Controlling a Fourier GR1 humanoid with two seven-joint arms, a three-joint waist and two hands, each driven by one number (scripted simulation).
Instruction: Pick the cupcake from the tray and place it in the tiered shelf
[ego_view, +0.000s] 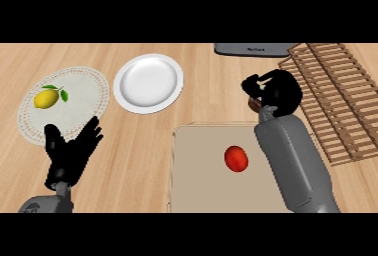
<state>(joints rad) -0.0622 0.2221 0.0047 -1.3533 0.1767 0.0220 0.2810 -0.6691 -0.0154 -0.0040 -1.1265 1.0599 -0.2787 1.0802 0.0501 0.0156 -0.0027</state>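
Observation:
My right hand (277, 91) hovers just past the far edge of the beige tray (199, 170), beside the left edge of the wooden slatted tiered shelf (336, 95). Its fingers are curled round the cupcake (253, 104). Only a small brown bit of the cupcake shows below the hand; the rest is hidden. At the lower left, my left hand (70, 152) rests open with its fingers up, over the counter near the placemat's edge.
A red tomato (235, 158) lies on the tray. A white plate (150, 82) sits at the back centre. A lemon (47, 97) lies on a round pale placemat (81, 87) at the left. A grey appliance (251, 49) shows at the far edge.

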